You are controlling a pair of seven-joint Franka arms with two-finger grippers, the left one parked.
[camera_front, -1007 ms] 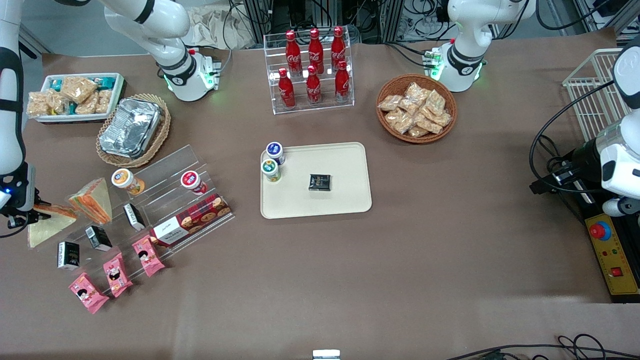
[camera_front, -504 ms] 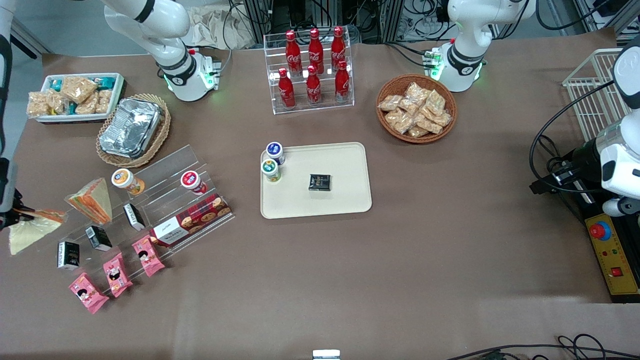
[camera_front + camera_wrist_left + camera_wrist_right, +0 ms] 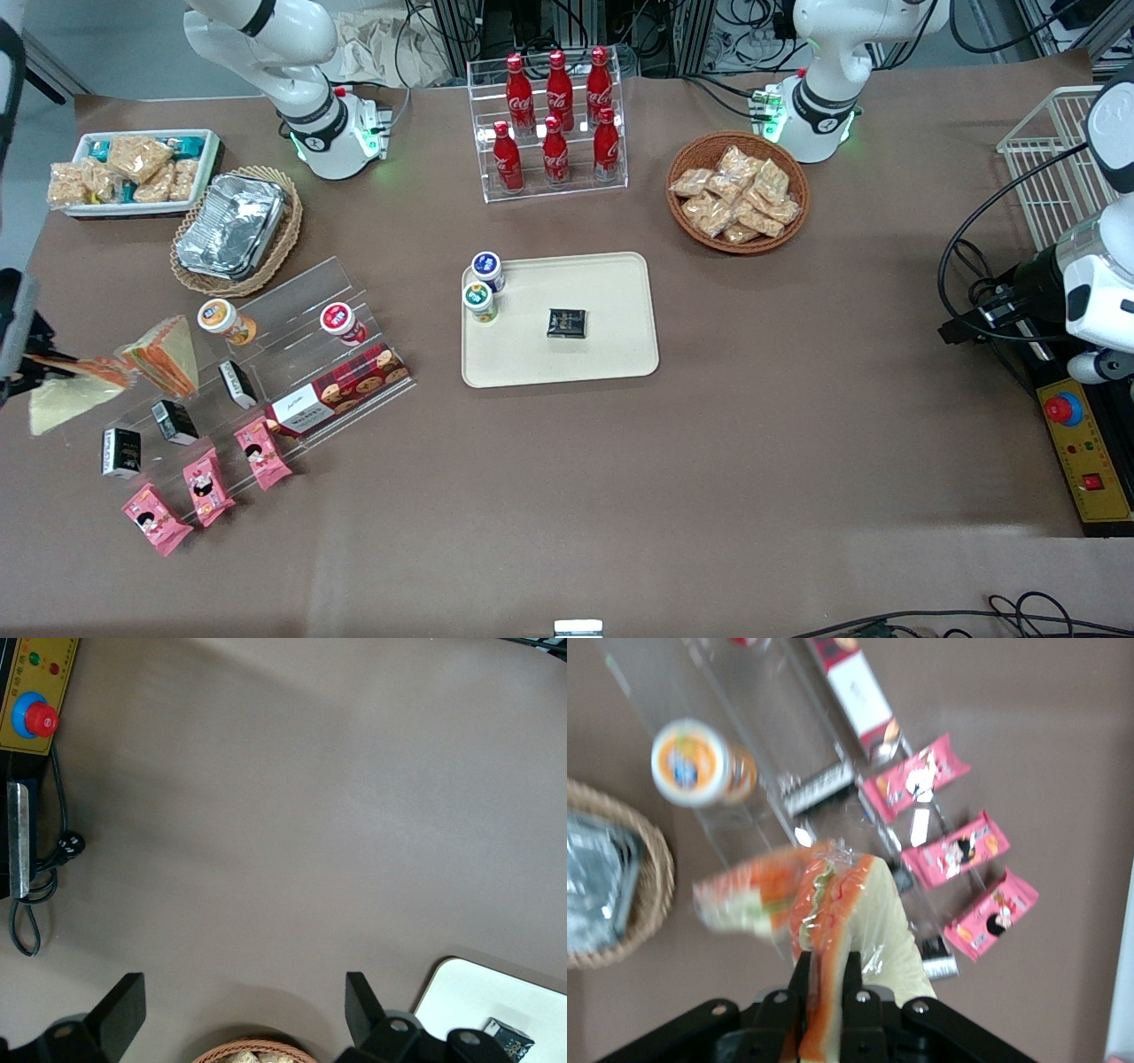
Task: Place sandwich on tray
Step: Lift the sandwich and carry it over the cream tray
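1. At the working arm's end of the table, the gripper [image 3: 25,372] pinches the sandwich [image 3: 66,390] by its filling edge — lifted clear of the clear display stand [image 3: 266,354], apparently for carrying.
2. A second sandwich [image 3: 164,354] leans on that stand.
3. The tray [image 3: 611,354] lies mid-table, well apart — two small tubs [image 3: 483,288] and a dark packet [image 3: 567,323] leave room.
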